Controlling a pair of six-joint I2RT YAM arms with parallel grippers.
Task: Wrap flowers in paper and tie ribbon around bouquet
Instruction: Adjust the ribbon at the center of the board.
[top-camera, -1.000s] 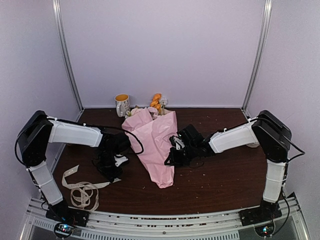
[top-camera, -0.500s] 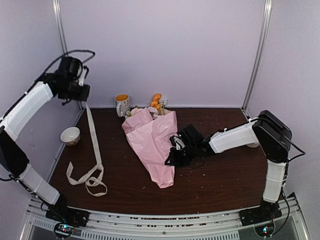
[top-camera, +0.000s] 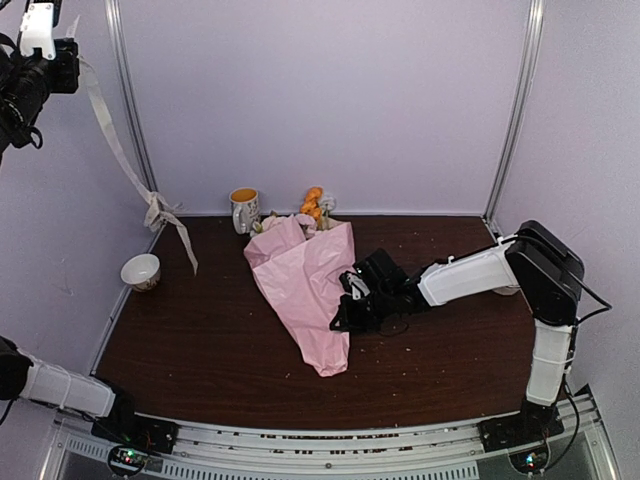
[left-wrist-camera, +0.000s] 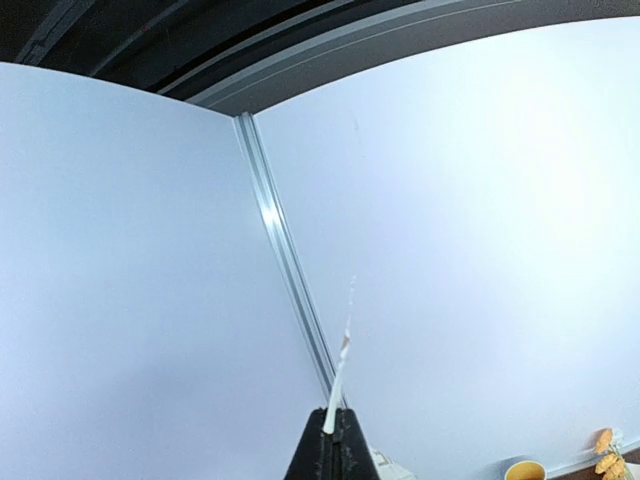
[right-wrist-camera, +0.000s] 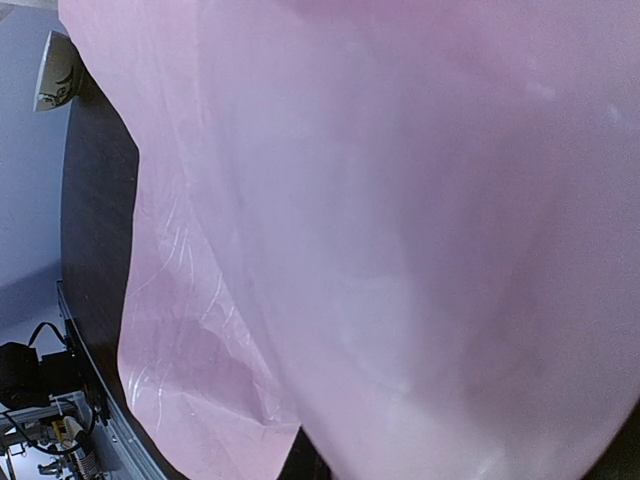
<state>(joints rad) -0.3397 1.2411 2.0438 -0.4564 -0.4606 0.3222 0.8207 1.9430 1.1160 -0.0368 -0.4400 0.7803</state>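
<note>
The bouquet (top-camera: 310, 285) lies on the dark table (top-camera: 200, 340), a cone of pale pink paper with its point toward me. Orange and pale flowers (top-camera: 314, 205) show at its far, wide end. My right gripper (top-camera: 345, 305) sits at the cone's right edge, shut on the paper (right-wrist-camera: 400, 200), which fills the right wrist view. My left gripper (top-camera: 68, 60) is raised high at the top left, shut on the cream ribbon (top-camera: 120, 150). The ribbon hangs down in the air to a loose end above the table's left side. In the left wrist view the ribbon (left-wrist-camera: 345, 370) sticks out edge-on from the closed fingertips (left-wrist-camera: 338, 425).
A white and yellow mug (top-camera: 243, 210) stands at the back of the table, left of the flowers. A small white bowl (top-camera: 140, 270) sits near the left edge. Pale walls and metal corner posts (top-camera: 130, 120) enclose the table.
My left arm has swung from the table up to the top left, lifting the ribbon off the table so that it hangs free. The bowl has come into sight. The right arm and bouquet have stayed still.
</note>
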